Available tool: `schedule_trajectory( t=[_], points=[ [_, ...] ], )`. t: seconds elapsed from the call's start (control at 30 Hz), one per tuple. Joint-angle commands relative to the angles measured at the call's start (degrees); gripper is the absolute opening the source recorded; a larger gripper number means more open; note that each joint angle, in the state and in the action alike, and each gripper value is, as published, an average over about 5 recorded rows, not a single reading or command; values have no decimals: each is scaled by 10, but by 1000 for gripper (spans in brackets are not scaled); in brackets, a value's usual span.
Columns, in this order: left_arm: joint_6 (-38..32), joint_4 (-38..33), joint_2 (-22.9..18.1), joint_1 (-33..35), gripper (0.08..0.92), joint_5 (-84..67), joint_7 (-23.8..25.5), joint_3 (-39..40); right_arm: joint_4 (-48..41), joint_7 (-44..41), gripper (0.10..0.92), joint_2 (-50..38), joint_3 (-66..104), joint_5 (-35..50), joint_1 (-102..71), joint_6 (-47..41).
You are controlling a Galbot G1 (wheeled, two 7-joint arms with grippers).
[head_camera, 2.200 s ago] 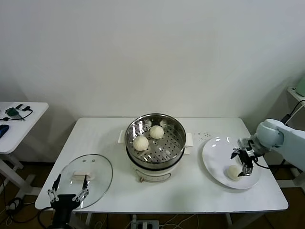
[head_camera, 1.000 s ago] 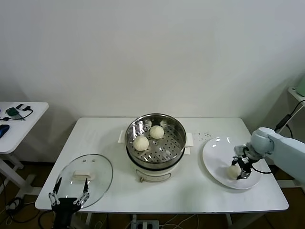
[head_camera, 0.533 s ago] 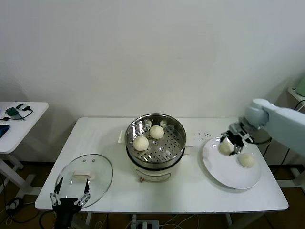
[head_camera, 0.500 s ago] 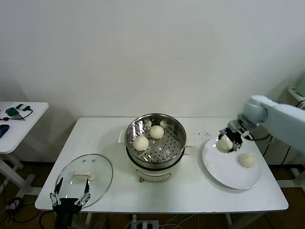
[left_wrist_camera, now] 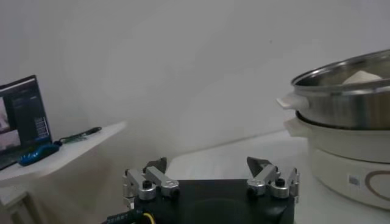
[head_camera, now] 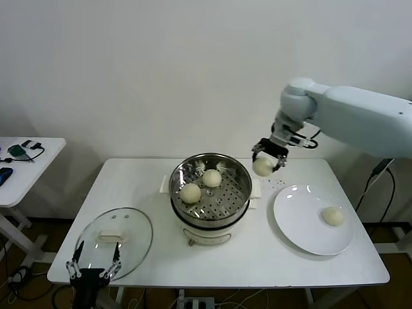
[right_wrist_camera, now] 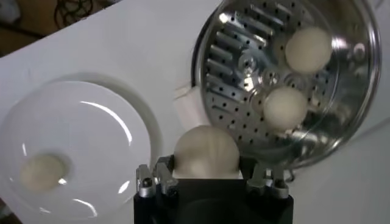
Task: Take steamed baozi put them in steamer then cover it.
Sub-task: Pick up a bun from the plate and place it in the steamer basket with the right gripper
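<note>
On the table [head_camera: 141, 193], from left to right: one glass cover [head_camera: 116, 235] lies flat. The left gripper [head_camera: 92, 267] waits in the air by it, jaws wide open. One steamer [head_camera: 210, 190] holds two baozi [head_camera: 190, 192]. The right gripper [head_camera: 265, 161] hangs in the air just past the steamer's right edge, arm reaching in from the right, jaws squeezing a third baozi [head_camera: 262, 167]. One white plate [head_camera: 302, 219] holds the fourth baozi [head_camera: 333, 215].

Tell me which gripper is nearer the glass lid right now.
Left. The left gripper hangs open at the table's front edge, right beside the glass lid. The right gripper is across the table, holding a baozi in the air by the steamer's right rim.
</note>
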Motion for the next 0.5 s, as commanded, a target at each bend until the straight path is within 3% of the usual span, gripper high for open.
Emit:
schedule_trajectory(
  t=[0.03, 0.5],
  points=[
    [1, 3, 2, 0, 823, -3, 0, -5, 2, -2, 687, 137, 31, -85, -73, 57],
    [1, 5, 3, -4, 823, -9, 0, -10, 3, 3, 687, 184, 35, -118, -140, 65]
  ],
)
